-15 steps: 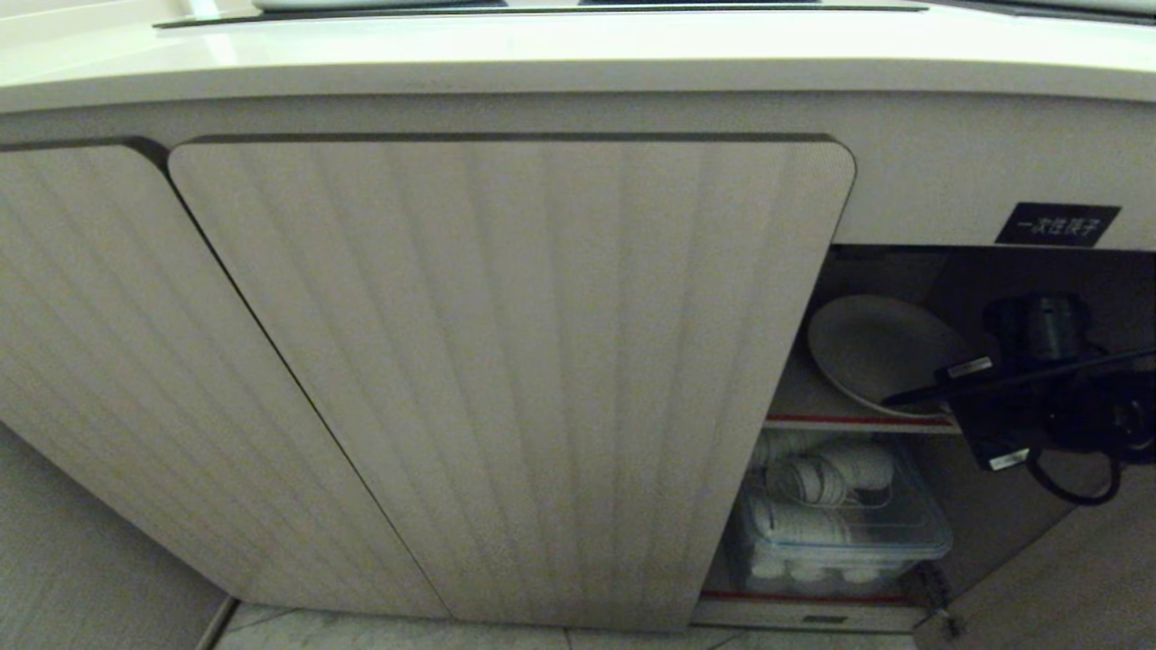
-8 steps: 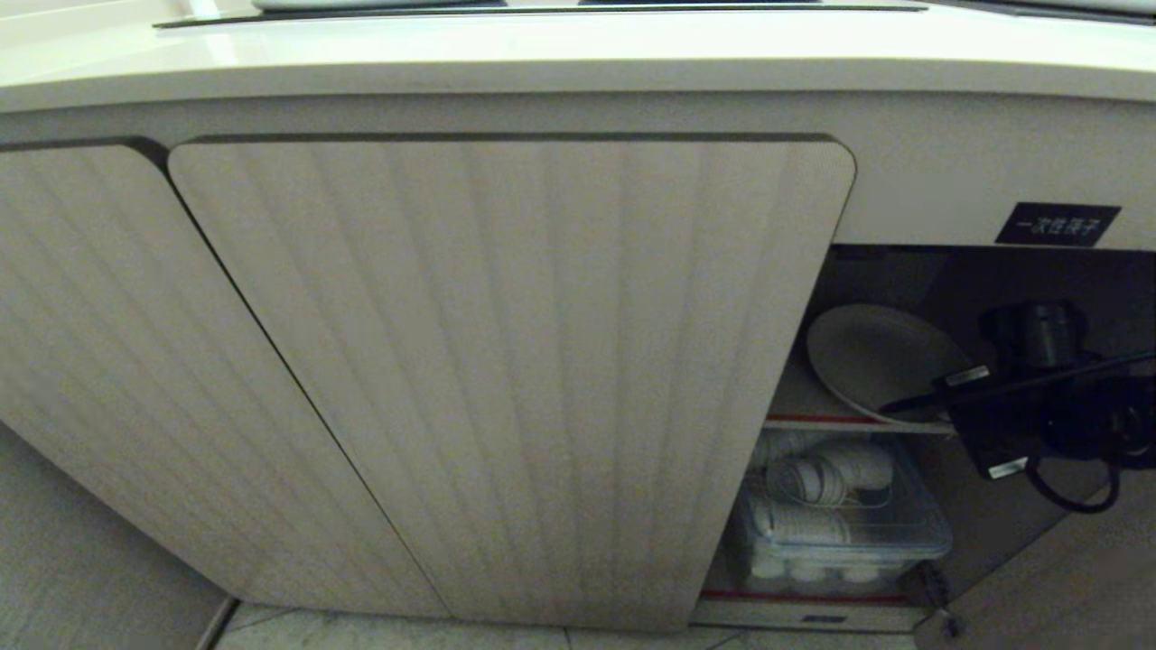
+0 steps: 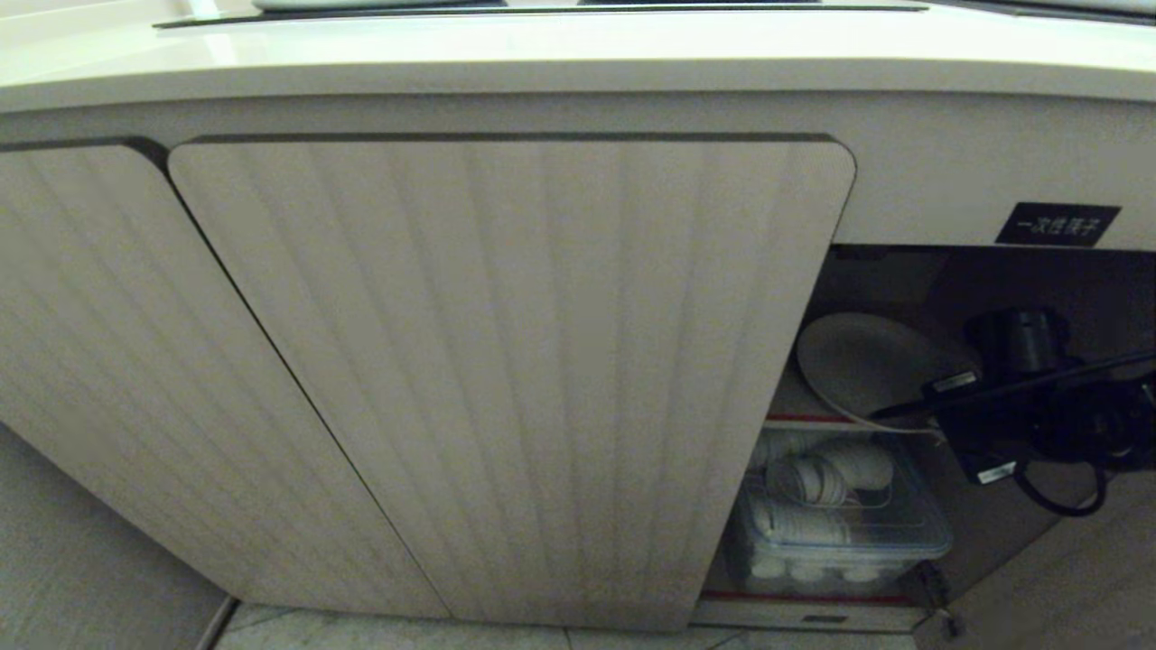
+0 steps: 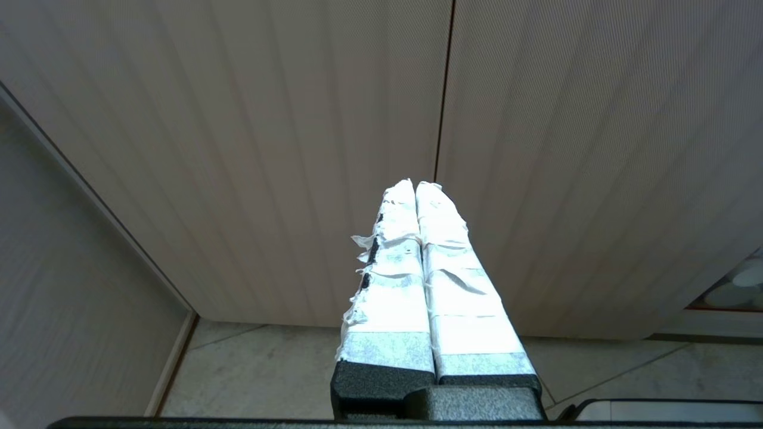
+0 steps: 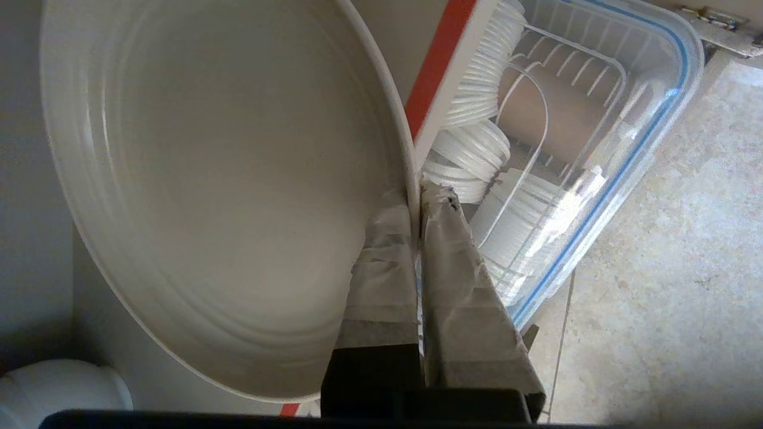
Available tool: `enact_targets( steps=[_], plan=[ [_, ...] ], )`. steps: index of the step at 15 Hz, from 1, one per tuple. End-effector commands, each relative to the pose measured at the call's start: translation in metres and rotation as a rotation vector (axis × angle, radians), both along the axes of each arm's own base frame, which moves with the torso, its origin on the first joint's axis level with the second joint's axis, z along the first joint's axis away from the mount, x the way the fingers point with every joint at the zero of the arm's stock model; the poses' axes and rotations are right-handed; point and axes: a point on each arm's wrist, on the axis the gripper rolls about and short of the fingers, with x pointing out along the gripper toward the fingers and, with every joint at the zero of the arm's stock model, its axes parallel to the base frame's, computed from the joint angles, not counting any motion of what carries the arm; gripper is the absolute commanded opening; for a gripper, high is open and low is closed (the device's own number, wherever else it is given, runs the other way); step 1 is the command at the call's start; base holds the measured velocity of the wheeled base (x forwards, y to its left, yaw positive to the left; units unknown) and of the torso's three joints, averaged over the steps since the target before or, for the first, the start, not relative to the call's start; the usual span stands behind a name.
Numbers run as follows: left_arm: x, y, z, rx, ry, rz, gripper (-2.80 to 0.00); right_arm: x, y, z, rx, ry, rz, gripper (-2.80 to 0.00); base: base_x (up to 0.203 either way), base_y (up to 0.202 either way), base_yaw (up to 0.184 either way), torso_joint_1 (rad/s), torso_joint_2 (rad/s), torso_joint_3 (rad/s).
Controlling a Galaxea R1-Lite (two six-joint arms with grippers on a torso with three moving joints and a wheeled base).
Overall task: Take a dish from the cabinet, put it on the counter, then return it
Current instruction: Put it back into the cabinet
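A small black label with white Chinese characters, too small to read with certainty, sits on the beige cabinet above its open right-hand compartment. Inside, the right gripper pinches the rim of the cream-white dish, its tape-wrapped fingers pressed together on either side of the plate's edge. The dish is tilted, its lower edge over the red-edged shelf. On the level below stands a clear plastic container with a blue-lined rim, packed with stacked white dishware. The pale countertop runs across the top of the head view, a dark inset panel at its far edge. Compared with a second ago, the dish and the right gripper have shifted slightly left and lower in the opening; the doors and container are unchanged. The left gripper, fingers closed on nothing, hangs before the ribbed doors above the tiled floor.
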Motion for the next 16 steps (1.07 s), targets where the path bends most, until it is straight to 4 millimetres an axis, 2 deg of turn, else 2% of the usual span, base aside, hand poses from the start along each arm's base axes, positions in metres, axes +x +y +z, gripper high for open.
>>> enact_targets(
  steps=[1,7,12,16],
  plan=[
    [0.000,0.000,0.000,-0.001,0.000,0.000,-2.80,0.002,0.000,-0.001,0.004,-0.001,-0.005,-2.80,0.000,0.000,0.000,0.000,0.00,0.000],
    [0.000,0.000,0.000,0.000,0.000,0.000,-2.80,0.006,0.000,-0.007,0.002,0.004,-0.007,-2.80,0.000,0.000,0.000,0.000,0.00,0.000],
    [0.000,0.000,0.000,-0.001,0.000,0.000,-2.80,0.012,0.000,0.001,-0.001,-0.030,-0.020,-2.80,0.000,0.000,0.000,0.000,0.00,0.000],
    [0.000,0.000,0.000,0.000,0.000,0.000,-2.80,0.013,0.001,-0.001,-0.009,-0.026,-0.031,-2.80,0.000,0.000,0.000,0.000,0.00,0.000]
  ],
)
